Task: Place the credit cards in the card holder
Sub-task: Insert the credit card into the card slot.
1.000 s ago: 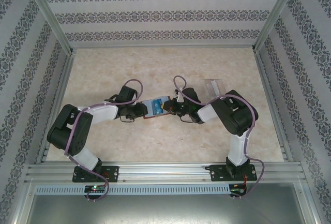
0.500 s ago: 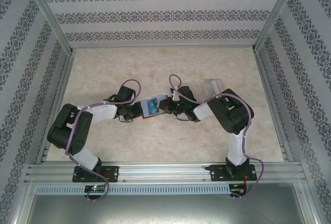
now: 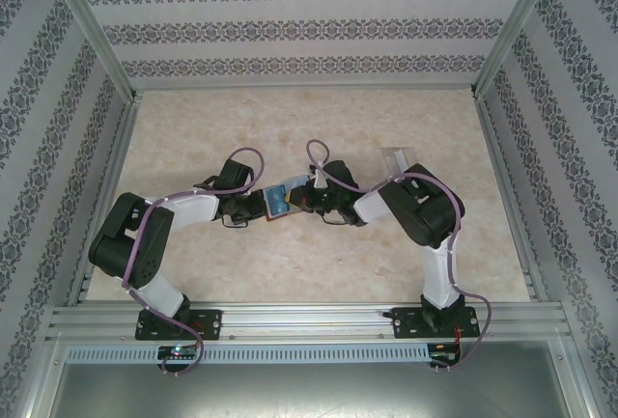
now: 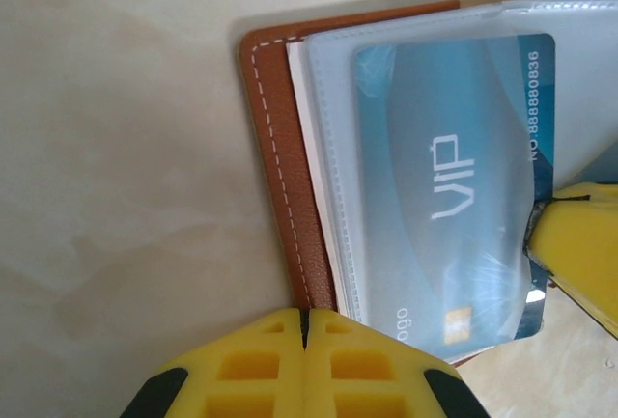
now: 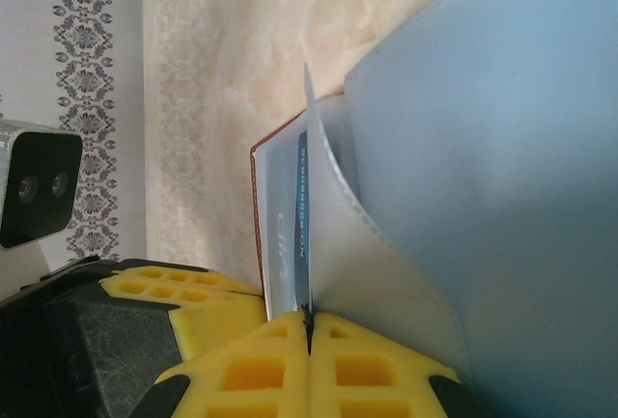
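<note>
The reddish-brown leather card holder [image 4: 275,148] lies open on the table between both grippers, its clear sleeves fanned out. A blue-teal VIP credit card [image 4: 454,167] sits most of the way inside one sleeve. My left gripper [image 4: 304,320] is shut on the holder's near leather edge. My right gripper [image 5: 309,321] is shut on the card's outer long edge [image 5: 302,215], edge-on to that camera, with a grey-blue sleeve [image 5: 483,196] curling beside it. From above, the left gripper [image 3: 257,206] and right gripper [image 3: 305,202] face each other across the holder [image 3: 280,199]. The orange-yellow card is out of view.
A clear plastic case [image 3: 398,160] lies on the beige table [image 3: 241,128] behind the right arm. Patterned walls and a metal frame close in the table on three sides. Open table surface lies to the back and left.
The right gripper has moved left toward the left gripper with the blue card, and less of the card shows outside the holder. The left arm has barely moved.
</note>
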### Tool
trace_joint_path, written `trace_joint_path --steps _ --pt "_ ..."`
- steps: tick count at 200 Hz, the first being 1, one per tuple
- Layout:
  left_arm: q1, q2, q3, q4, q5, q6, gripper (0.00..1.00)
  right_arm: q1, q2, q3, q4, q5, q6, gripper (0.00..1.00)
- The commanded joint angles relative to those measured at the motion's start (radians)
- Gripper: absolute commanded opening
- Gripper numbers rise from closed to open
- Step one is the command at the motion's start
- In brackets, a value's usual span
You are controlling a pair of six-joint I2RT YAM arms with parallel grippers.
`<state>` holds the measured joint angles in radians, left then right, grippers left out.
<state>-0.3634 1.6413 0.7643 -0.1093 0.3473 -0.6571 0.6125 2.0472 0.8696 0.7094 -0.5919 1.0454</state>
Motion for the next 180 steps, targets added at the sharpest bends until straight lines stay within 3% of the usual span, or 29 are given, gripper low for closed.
trace_joint_path --steps 1,80,180 --pt "0.000 0.068 -0.002 -0.006 -0.024 0.042 0.00 0.023 0.030 0.019 -0.040 -0.042 -0.012 0.00" --pt "0.002 0.077 0.059 -0.108 -0.101 0.141 0.00 -0.031 0.022 0.148 -0.391 -0.185 -0.261 0.00" --pt "0.002 0.087 0.087 -0.111 -0.126 0.152 0.00 -0.056 0.052 0.183 -0.432 -0.257 -0.302 0.00"
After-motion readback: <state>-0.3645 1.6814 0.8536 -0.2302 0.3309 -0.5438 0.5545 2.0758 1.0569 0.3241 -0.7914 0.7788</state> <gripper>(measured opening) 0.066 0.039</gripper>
